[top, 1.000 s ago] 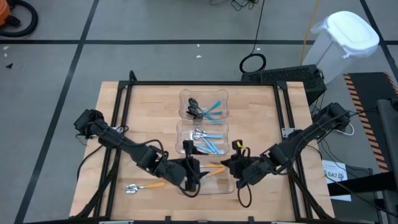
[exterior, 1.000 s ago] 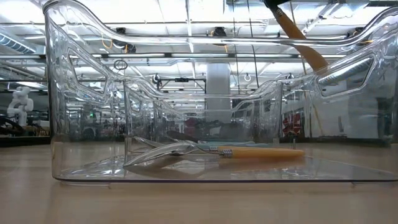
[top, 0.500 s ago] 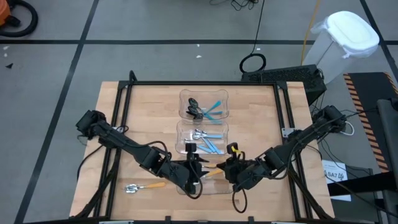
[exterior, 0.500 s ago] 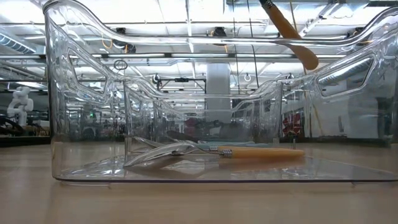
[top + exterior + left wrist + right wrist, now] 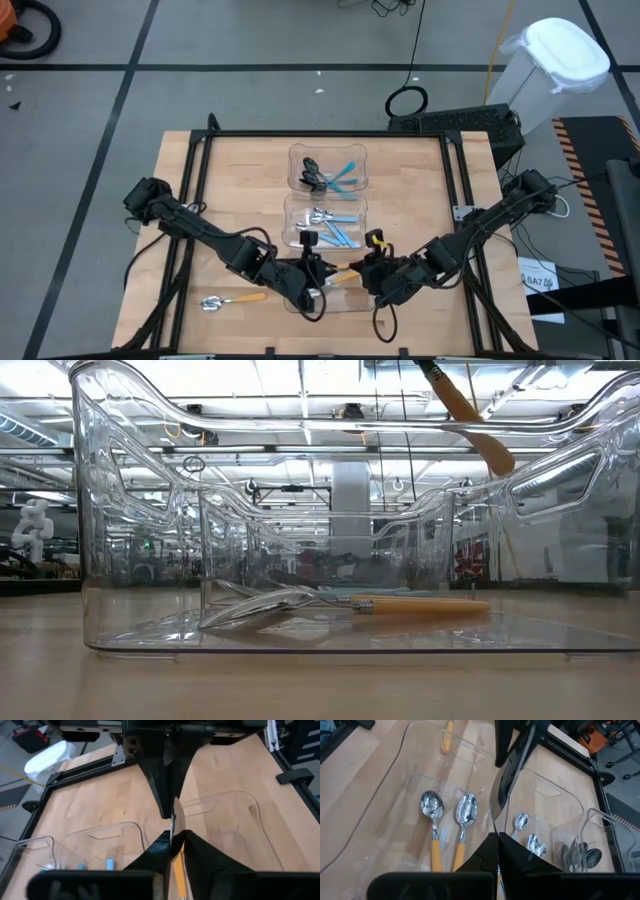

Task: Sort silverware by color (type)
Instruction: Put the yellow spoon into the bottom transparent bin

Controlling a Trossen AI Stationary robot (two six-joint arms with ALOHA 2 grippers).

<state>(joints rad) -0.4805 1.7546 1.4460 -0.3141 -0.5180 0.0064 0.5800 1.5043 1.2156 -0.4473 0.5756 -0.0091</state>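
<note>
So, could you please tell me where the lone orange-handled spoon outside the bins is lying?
In the high view, the lone orange-handled spoon lies on the table near its front-left corner, left of the nearest clear bin and beside the left arm.

Both arms crowded over the near bin point(image 5: 352, 298); bare table point(image 5: 235, 180) to its right.

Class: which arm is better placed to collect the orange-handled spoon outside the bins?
Left. The loose spoon lies on that side; the left gripper is nearer, once it drops its held spoon. The right gripper would cross the bin.
</note>
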